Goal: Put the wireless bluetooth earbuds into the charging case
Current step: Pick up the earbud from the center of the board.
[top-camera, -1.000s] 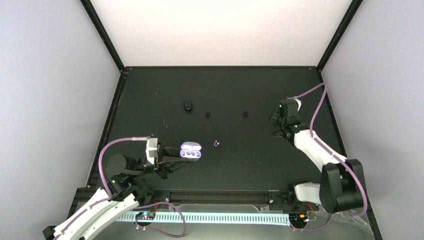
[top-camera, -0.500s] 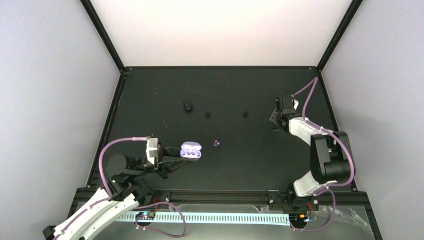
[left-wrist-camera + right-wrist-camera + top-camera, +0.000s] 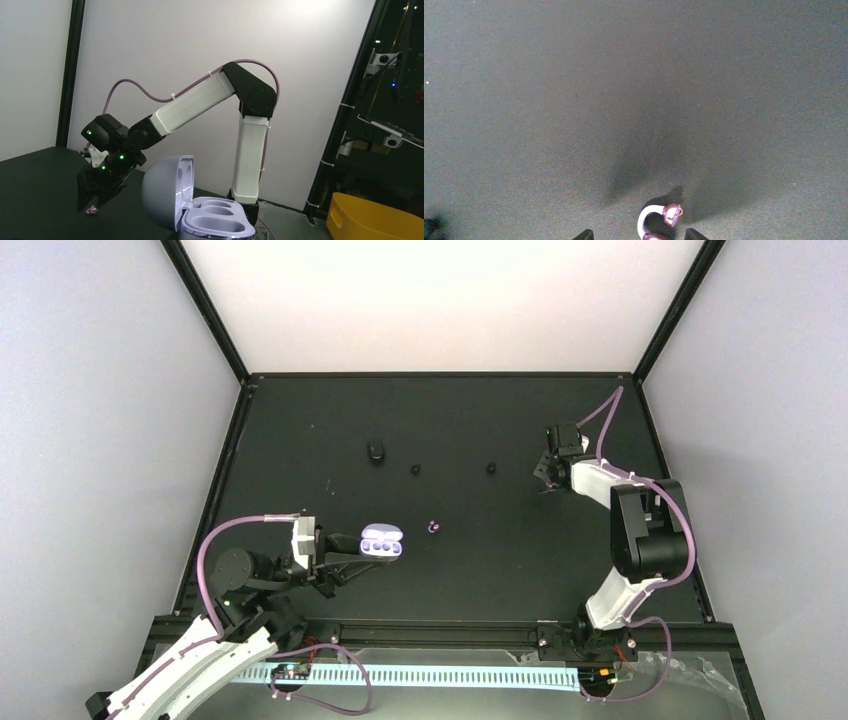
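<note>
Open case (image 3: 381, 541) is clamped by left pincer (image 3: 360, 552), long axis left-right, lid far side; right pincer (image 3: 639, 234) spread astride earbud (image 3: 671, 213).

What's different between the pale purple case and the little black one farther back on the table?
Colour: the purple case is pale lavender, the black case dark like the table. State: the purple case stands open, lid up; the black case looks shut, though too small to be sure. Hold: the left gripper clamps the purple case in its fingers; the black case lies free. Both are rounded pebbles.
</note>
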Tool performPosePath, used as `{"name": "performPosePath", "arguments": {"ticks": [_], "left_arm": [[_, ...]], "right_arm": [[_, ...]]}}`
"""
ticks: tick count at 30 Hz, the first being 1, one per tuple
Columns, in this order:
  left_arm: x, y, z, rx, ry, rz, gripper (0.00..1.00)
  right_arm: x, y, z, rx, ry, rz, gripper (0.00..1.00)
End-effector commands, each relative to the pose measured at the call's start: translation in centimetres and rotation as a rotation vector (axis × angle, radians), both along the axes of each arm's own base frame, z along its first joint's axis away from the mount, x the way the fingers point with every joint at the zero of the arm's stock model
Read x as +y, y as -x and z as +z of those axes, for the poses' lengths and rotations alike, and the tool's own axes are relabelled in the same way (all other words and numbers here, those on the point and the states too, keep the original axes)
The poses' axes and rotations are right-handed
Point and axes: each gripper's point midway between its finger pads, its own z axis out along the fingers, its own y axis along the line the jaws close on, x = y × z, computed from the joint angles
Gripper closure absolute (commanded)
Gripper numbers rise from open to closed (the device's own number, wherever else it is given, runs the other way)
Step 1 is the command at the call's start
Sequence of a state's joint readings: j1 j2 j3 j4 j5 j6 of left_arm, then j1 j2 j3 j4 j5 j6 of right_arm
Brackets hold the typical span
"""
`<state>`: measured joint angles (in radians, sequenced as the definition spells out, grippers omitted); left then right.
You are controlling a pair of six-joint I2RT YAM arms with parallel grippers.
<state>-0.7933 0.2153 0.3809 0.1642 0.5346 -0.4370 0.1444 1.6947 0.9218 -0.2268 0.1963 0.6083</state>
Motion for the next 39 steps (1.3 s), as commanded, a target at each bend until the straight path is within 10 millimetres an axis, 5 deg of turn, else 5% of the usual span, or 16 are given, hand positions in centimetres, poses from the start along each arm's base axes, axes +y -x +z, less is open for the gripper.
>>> {"name": "performPosePath", "arguments": {"ticks": [1, 39], "left_arm": [[0.1, 0.1, 0.7, -0.026, 0.013, 0.007, 0.99], [0.4, 0.2, 0.2, -0.031, 0.015, 0.015, 0.98]], "right_arm": [[0.1, -0.3, -0.3, 0.025, -0.015, -0.002, 0.54], [0.5, 0.1, -1.5, 0.093, -0.011, 0.05, 0.86]]}}
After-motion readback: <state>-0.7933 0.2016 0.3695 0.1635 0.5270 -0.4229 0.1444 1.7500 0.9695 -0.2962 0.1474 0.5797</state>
